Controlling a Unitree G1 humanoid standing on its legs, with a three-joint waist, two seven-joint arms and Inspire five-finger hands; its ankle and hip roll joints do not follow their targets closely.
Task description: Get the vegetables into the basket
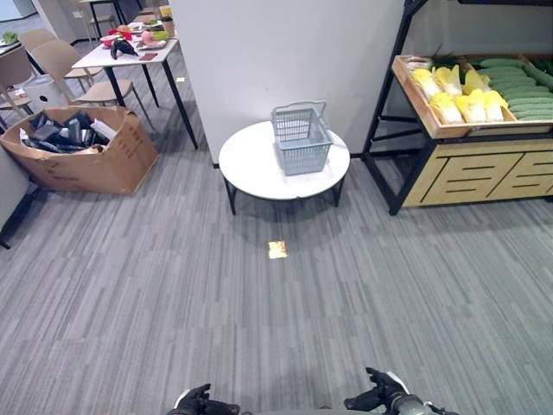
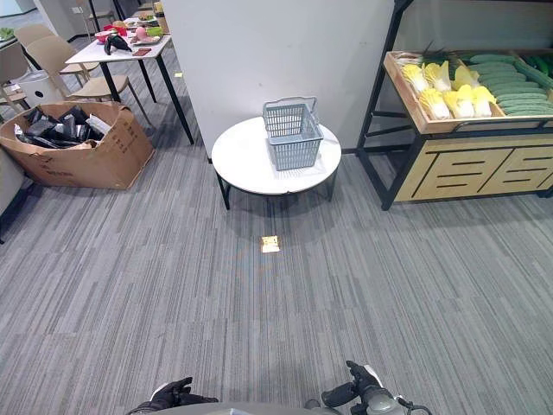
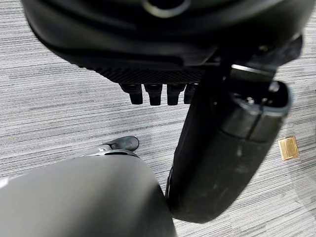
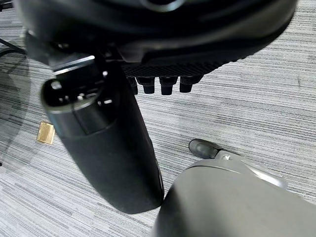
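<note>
Both hands, left (image 1: 197, 403) and right (image 1: 377, 398), are kept low, empty and relaxed, since the basket (image 1: 301, 138) and vegetables (image 1: 462, 95) are well ahead.

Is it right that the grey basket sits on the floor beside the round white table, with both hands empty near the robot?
Not quite. The basket stands on the table, not on the floor; the left eye view shows it. Both the left hand and the right hand are empty, low and near the robot.
</note>
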